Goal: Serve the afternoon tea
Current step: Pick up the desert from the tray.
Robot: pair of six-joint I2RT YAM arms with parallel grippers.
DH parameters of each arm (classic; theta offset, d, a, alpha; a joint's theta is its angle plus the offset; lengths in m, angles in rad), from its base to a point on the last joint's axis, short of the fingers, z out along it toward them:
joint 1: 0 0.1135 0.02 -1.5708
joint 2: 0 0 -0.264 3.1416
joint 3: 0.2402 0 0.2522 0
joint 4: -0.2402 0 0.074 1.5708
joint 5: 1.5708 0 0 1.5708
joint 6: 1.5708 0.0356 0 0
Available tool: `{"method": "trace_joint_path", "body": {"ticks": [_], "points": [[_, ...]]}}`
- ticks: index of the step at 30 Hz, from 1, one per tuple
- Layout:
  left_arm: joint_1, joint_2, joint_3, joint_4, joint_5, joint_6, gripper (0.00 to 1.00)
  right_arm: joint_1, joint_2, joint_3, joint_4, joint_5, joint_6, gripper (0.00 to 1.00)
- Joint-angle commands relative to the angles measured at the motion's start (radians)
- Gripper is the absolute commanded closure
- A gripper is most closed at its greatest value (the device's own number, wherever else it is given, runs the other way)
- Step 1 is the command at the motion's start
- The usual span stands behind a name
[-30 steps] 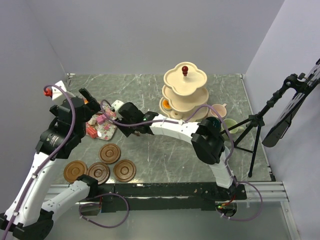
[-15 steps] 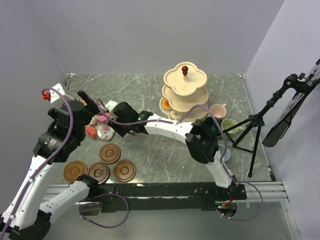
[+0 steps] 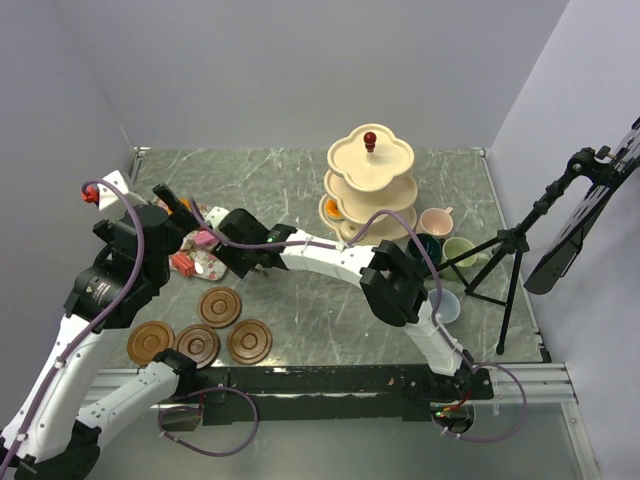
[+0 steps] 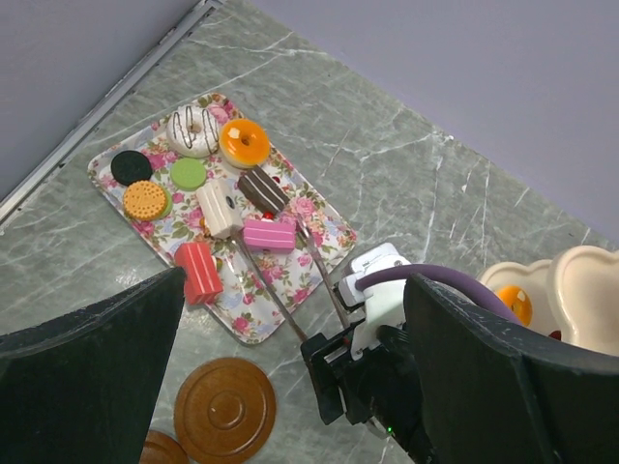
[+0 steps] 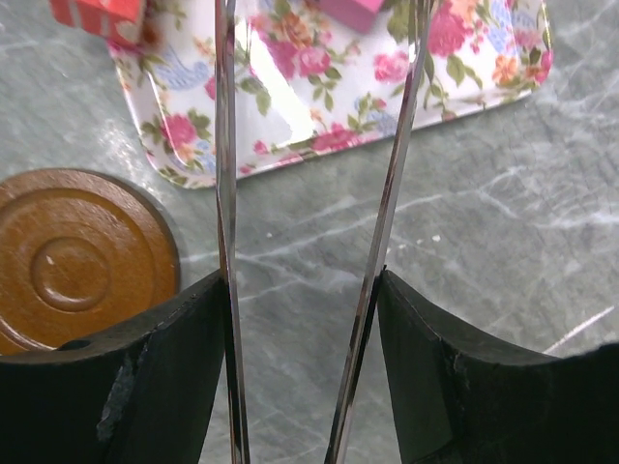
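Right end effector (image 5: pixel 304 324) grips tongs (image 5: pixel 225 193) w/ tips cut off over tray (image 5: pixel 290 106).

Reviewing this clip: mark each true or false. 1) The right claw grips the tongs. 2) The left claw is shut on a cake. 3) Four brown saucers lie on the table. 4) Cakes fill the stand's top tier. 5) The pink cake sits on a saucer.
1) True: the right claw has the tongs between its fingers.
2) False: the left claw is open and holds nothing.
3) True: four saucers, all bare.
4) False: the stand has a bare top tier; one orange piece sits on the lowest tier.
5) False: the pink cake is on the floral tray.
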Motion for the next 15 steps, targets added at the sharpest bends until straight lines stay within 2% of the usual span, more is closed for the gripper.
{"method": "trace_joint_path", "body": {"ticks": [1, 8, 15], "points": [[-0.012, -0.016, 0.002, 0.018, -0.015, -0.02, 0.0, 0.012, 0.015, 0.062, -0.028, 0.052, -0.018, 0.34], [-0.015, -0.022, -0.001, 0.02, -0.023, -0.023, 0.0, 0.015, 0.007, 0.066, -0.041, 0.084, -0.017, 0.5], [-0.023, -0.042, -0.004, 0.032, -0.049, -0.024, 0.0, 0.015, -0.126, -0.033, 0.011, 0.134, -0.028, 0.57]]}}
